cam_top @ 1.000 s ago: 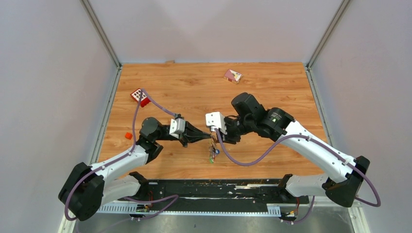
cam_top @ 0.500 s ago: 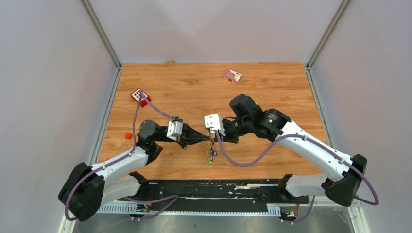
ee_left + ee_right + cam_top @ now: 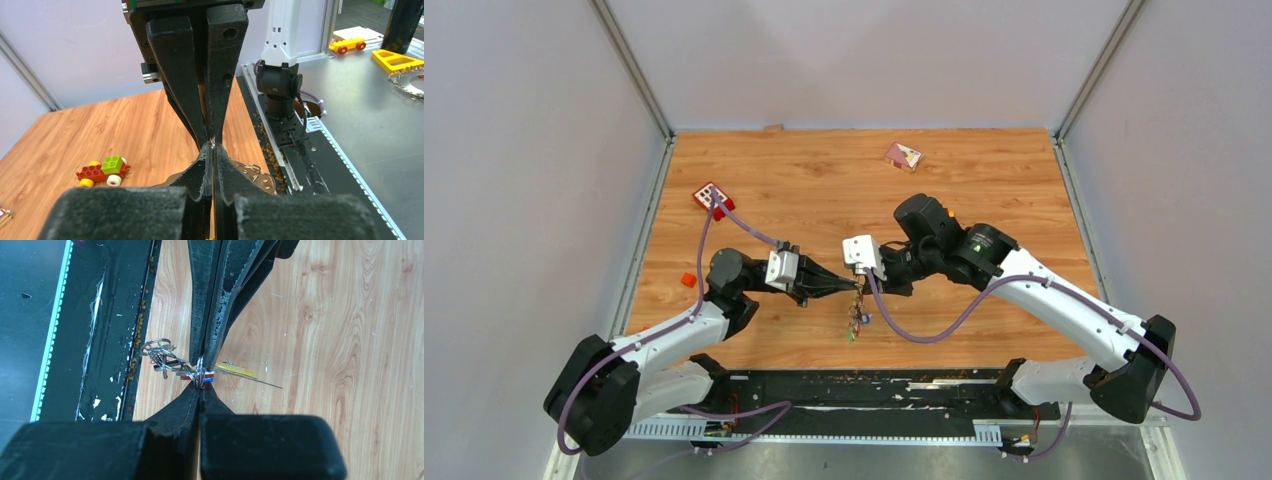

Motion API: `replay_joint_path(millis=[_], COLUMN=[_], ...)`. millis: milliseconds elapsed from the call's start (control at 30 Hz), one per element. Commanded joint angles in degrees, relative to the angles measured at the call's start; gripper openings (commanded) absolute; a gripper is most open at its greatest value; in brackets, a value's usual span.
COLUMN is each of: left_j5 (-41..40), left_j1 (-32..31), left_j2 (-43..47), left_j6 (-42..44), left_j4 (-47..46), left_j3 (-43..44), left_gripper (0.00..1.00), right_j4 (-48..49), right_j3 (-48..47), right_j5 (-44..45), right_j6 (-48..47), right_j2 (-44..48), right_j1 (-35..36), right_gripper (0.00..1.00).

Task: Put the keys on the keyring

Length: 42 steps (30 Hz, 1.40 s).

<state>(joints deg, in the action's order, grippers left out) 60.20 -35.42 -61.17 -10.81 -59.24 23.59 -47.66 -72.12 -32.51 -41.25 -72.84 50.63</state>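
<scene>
Squarely over the desk (image 3: 984, 180), left claw (image 3: 854, 287) and right claw (image 3: 865, 284) meet tip to tip on one line, both clamped shut on the small silvery keyring (image 3: 199, 371); it sits edge-on between them, neither arm nearer; yellow, red and blue keys (image 3: 234, 368) hang bunched below, with spare wire loops alongside.

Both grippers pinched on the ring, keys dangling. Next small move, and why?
Probably open the right gripper and draw it back slightly, left gripper fixed: both are shut tip to tip on the small silver wire ring, coloured-head keys bunched at the pinch; backing off may let the right one grip afresh.
</scene>
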Motion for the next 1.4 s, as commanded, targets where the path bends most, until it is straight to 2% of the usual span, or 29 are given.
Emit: replay_joint_path(millis=[0,100,167,367,467,633,833,1133,1367], left_j5=[0.3,0.6,0.5,-1.0,-1.1,-1.1,-1.0,-0.7,-0.6], left_j1=[0.1,0.1,0.2,0.2,0.2,0.2,0.2,0.2,0.2], left_j2=[1.2,1.4,1.7,1.7,1.7,1.6,1.6,1.5,1.4], left_j6=[0.3,1.0,1.6,0.3,-0.2,-0.3,-0.2,-0.3,0.0], left_j4=[-3.9,-3.3,-2.6,-3.4,-3.6,-3.4,-3.4,-4.0,-4.3], left_j3=[-0.3,-0.3,-0.3,-0.1,0.1,0.1,0.0,-0.2,-0.2], left_gripper=[0.00,0.00,0.00,0.00,0.00,0.00,0.00,0.00,0.00], right_j4=[1.3,1.3,1.3,2.1,3.7,6.8,9.0,9.5,10.8], right_j3=[-0.4,0.4,1.0,2.7,4.1,4.7,4.7,5.6,7.5], right_j5=[-1.0,1.2,1.2,-3.0,-4.4,-5.1,-6.2,-5.5,-5.6], right_j6=[-1.6,-2.4,-2.8,-1.7,-0.5,2.0,3.1,2.7,2.9], right_j2=[0.7,2.2,3.5,6.3,6.3,4.8,2.9,2.8,3.1], right_j1=[0.0,0.0,-0.2,-2.1,-2.5,-2.6,-2.6,-2.6,-2.6], right_gripper=[0.00,0.01,0.06,0.37,0.46,0.51,0.48,0.23,0.14])
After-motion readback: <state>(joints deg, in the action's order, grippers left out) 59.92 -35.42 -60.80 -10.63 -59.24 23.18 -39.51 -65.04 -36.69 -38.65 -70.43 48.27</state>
